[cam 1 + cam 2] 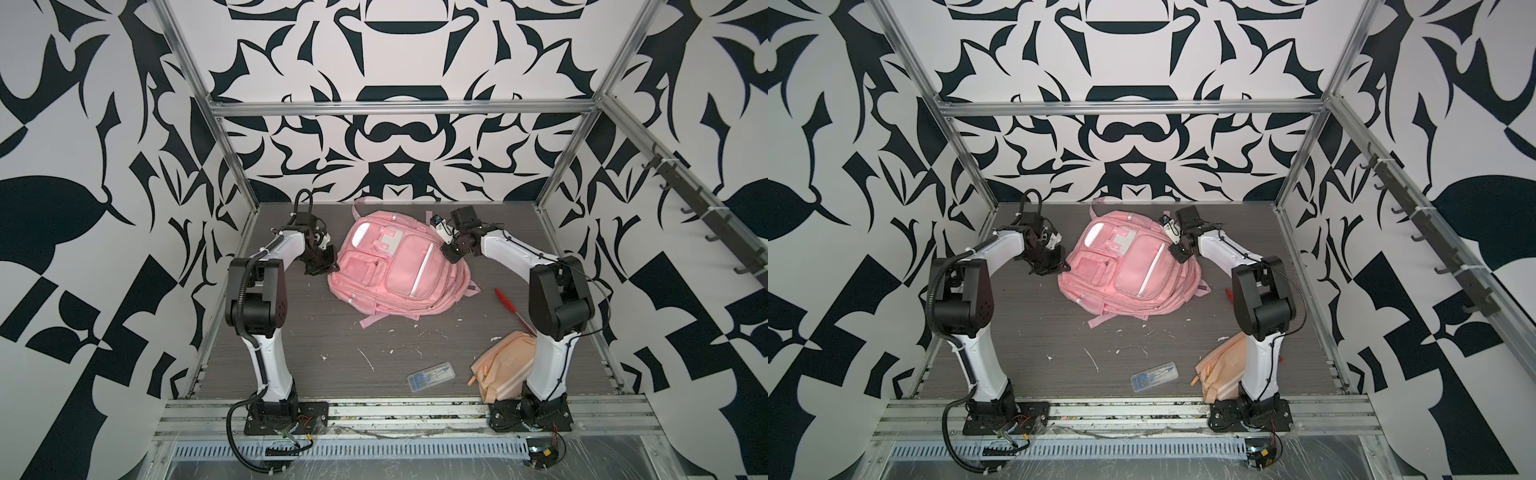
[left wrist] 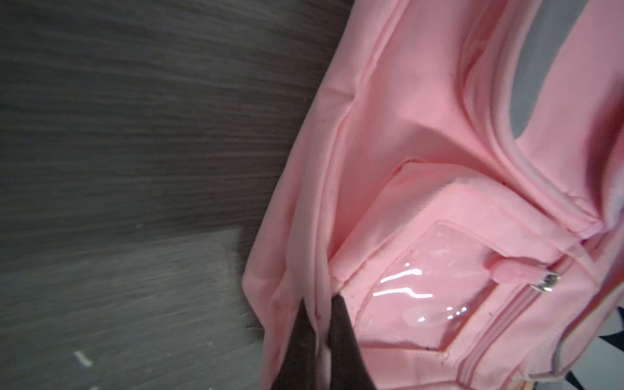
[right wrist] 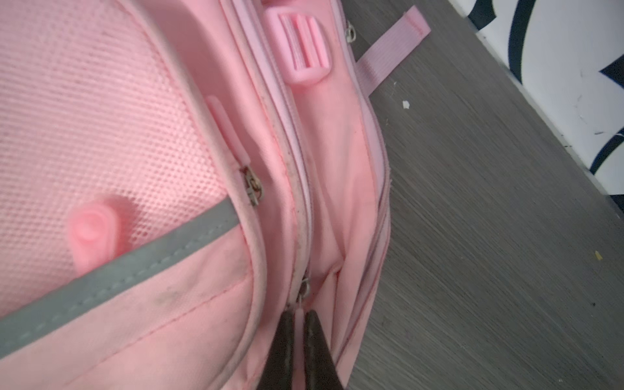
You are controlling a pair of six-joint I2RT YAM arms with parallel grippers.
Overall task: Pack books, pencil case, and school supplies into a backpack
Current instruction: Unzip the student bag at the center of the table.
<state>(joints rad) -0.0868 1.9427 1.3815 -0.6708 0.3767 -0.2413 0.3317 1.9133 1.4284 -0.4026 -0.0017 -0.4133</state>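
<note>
Black-and-white patterned walls enclose a dark grey wood-grain tabletop (image 1: 332, 324) flecked with pale scraps. Toward the far middle, between the two arms, the backpack (image 1: 399, 270) lies front-up. At the near edge the pencil case (image 1: 503, 361) rests beside the right arm's base, with the school supplies box (image 1: 430, 370) near it and a red and metal tool farther back. No books are visible in any view.

On the left gripper (image 2: 319, 304), the jaws are closed tight on a fold of fabric at the backpack's side seam. On the right gripper (image 3: 300, 315), the jaws are closed on the pink zip pull (image 3: 300, 324), with the metal slider (image 3: 305, 290) just ahead of the tips.

Assessment: the step in hand appears to be opening this zip. The pull should travel in line with the track while the left hold keeps the cloth taut against it. A sideways tug risks bunching the fabric or letting the tab slip out.

Materials: the bag is soft woven pink cloth that creases readily. It has a coarse mesh-textured panel, grey reflective piping and a glossy clear window pocket. Its pull tabs are rounded and look rubbery. The pencil case is limp peach fabric. The box is flat, clear and rectangular.
</note>
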